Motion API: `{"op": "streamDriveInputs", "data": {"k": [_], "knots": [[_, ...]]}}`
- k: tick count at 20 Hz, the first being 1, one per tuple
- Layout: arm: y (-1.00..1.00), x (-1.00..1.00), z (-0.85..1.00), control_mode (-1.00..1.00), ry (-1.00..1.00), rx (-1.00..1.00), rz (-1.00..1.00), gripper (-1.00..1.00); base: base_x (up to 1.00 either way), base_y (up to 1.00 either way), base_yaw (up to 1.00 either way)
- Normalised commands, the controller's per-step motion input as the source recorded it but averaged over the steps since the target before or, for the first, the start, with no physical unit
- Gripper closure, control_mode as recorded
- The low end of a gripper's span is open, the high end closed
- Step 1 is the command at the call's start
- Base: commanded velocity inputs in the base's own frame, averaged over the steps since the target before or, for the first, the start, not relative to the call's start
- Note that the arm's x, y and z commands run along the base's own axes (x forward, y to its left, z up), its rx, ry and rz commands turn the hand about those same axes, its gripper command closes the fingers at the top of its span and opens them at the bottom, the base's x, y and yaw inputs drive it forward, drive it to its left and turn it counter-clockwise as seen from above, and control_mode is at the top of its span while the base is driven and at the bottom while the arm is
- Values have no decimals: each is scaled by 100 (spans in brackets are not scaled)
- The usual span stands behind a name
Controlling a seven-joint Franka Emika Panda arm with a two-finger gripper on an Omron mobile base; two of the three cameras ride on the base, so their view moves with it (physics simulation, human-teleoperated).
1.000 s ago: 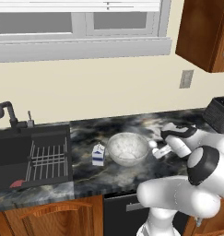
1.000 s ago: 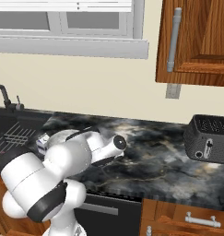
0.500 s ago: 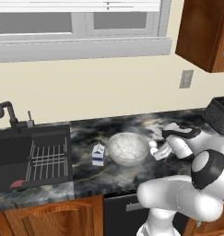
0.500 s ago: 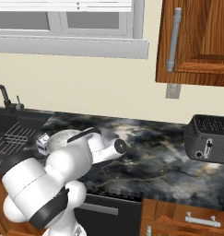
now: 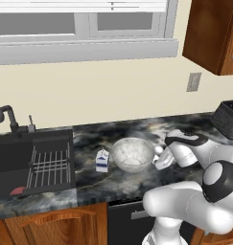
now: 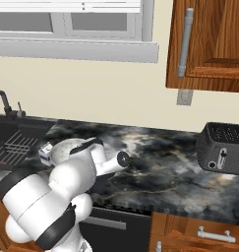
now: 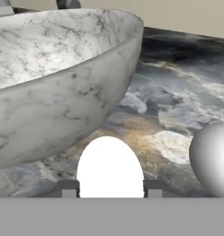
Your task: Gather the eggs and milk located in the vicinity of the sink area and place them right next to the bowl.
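Eggshell, plain white and smooth, is filling the near middle of the hand view: one egg is sitting between the two dark fingertips, and the jaws are pinching it from both sides. A second egg, greyer in shade, is lying on the dark marbled surface just to the right of the held one, apart from it. Beyond both, the bowl is rising large, its cloudy, veined wall curving up close to the held egg.

From the left base view the gripper is showing low over the surface, right beside the bowl on its right side, with a small white egg between hand and bowl. The milk, a small white gabled carton with blue markings, is standing upright just left of the bowl, between it and the sink area, where the white wire rack and black faucet are showing. Farther right a dark toaster is standing on the surface.

From the right base view the arm is covering most of the bowl, while the milk is peeking out at its left.
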Motion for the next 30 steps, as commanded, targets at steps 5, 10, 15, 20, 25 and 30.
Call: {"op": "streamDriveInputs", "data": {"k": [5,10,15,20,25,30], "knots": [[13,0,0,-100,0,0,0,100,0,0,0],[0,0,0,-100,0,0,0,-100,0,0,0],[0,0,0,-100,0,0,0,-100,0,0,0],[-11,0,0,-100,0,0,0,-100,0,0,0],[-26,0,1,-100,0,0,0,-100,0,0,0],[-8,11,23,-100,0,0,0,-100,0,0,0]]}}
